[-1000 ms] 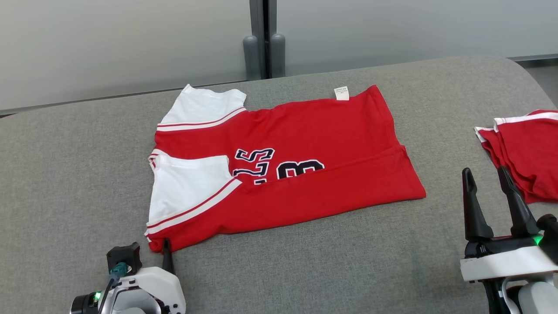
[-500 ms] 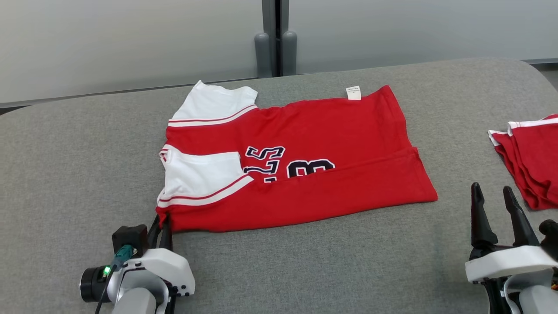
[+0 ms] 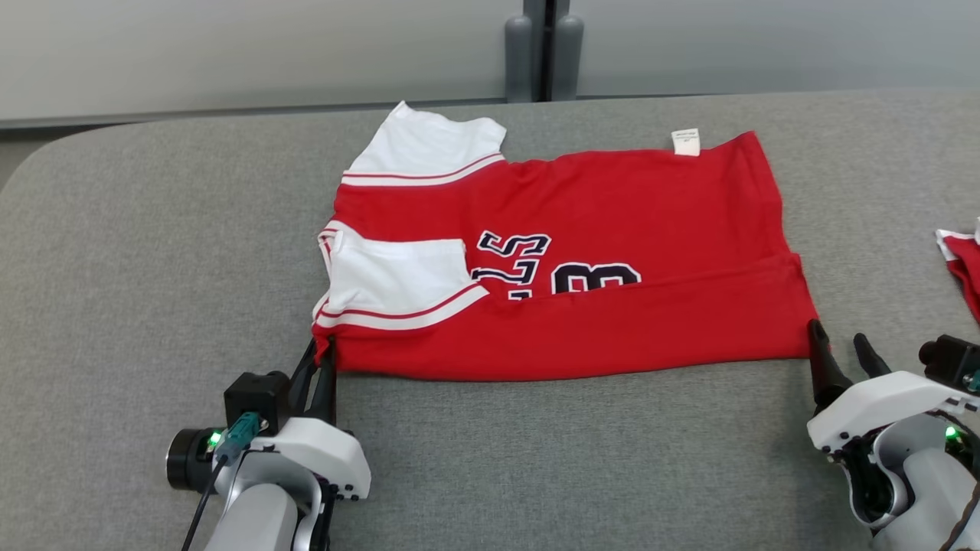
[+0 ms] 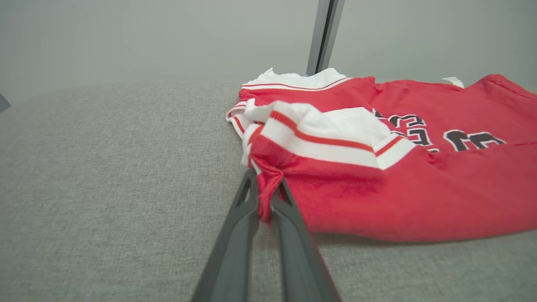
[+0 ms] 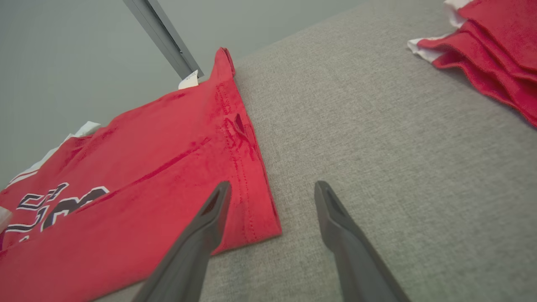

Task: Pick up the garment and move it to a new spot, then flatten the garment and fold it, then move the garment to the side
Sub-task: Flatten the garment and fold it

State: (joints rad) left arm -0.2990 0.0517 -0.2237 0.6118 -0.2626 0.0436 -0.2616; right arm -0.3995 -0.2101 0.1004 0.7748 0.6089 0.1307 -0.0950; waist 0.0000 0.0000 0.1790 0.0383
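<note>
Clamped with left gripper (image 3: 320, 361) on near-left corner of red jersey (image 3: 612, 199) — soft, light, floppy, probably best held by corners — right gripper (image 3: 838, 343) apart at near-right hem corner.

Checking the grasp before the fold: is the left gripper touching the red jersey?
Touching. The left wrist view shows the left gripper shut on a bunched corner of the red jersey.

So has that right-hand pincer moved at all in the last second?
Yes. The right pincer has come in leftward to the near hem corner of the red jersey with white sleeves; before, bare grey fabric tabletop lay between them.
</note>
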